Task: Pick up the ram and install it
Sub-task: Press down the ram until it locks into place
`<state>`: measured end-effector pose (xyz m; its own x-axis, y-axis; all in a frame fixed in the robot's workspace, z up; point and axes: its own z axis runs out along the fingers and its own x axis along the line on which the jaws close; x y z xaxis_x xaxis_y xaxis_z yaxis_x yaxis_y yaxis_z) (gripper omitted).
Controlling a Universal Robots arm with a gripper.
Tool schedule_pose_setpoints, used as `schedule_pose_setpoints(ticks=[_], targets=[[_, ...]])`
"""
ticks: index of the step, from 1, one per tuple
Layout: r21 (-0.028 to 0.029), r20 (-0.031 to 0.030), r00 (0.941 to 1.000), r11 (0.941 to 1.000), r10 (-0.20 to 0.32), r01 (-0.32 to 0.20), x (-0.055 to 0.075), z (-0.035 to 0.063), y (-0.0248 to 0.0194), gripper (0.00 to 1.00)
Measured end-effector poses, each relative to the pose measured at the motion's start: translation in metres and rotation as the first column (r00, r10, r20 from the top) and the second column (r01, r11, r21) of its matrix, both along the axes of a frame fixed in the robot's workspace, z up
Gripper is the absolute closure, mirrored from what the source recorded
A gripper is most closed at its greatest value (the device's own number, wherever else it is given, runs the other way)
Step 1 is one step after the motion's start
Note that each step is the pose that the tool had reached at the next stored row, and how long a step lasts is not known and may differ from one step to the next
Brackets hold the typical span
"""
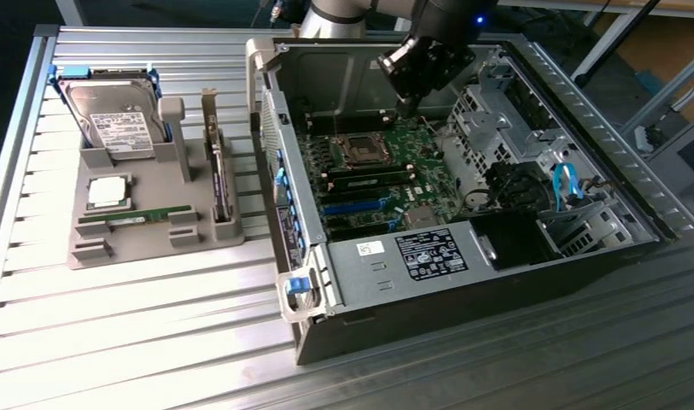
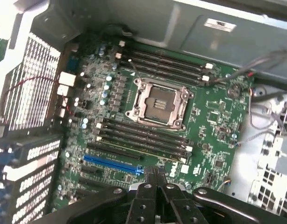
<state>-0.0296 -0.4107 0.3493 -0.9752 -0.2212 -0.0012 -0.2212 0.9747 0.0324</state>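
Note:
The ram (image 1: 136, 215), a thin green stick, lies flat in the grey holder (image 1: 153, 243) on the table at the exterior view's left. My gripper (image 1: 411, 108) hangs far from it, inside the open computer case (image 1: 461, 256) above the motherboard (image 1: 381, 175). In the wrist view the gripper (image 2: 155, 173) is shut with nothing between its fingertips. It hovers over the motherboard (image 2: 209, 126), close to the black memory slots (image 2: 143, 135) below the empty processor socket (image 2: 157, 103). A second bank of memory slots (image 2: 167, 65) lies beyond the socket.
The holder also carries a hard drive (image 1: 117, 120), a square silver processor chip (image 1: 107, 192) and an upright card with a metal bracket (image 1: 218, 171). Case walls, a drive cage (image 1: 500, 111) and loose cables (image 2: 265, 93) surround the board. A blue slot (image 2: 111, 163) lies near the fingertips.

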Motion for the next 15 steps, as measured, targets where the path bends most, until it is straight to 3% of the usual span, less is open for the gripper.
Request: schedule_pose_setpoints(ticks=[3, 6, 7, 11, 15], targets=[[0.0000, 0.0000, 0.9968, 0.9968, -0.080, 0.080, 0.0000, 0.0000, 0.0000, 0.90], [0.0000, 0.0000, 0.9873, 0.9873, -0.159, 0.159, 0.0000, 0.0000, 0.0000, 0.90], [0.0000, 0.0000, 0.9811, 0.9811, -0.194, 0.194, 0.0000, -0.0001, 0.0000, 0.90], [0.0000, 0.0000, 0.9715, 0.9715, -0.237, 0.237, 0.0000, -0.0001, 0.0000, 0.90], [0.0000, 0.0000, 0.9711, 0.9711, -0.239, 0.239, 0.0000, -0.0001, 0.0000, 0.90]])
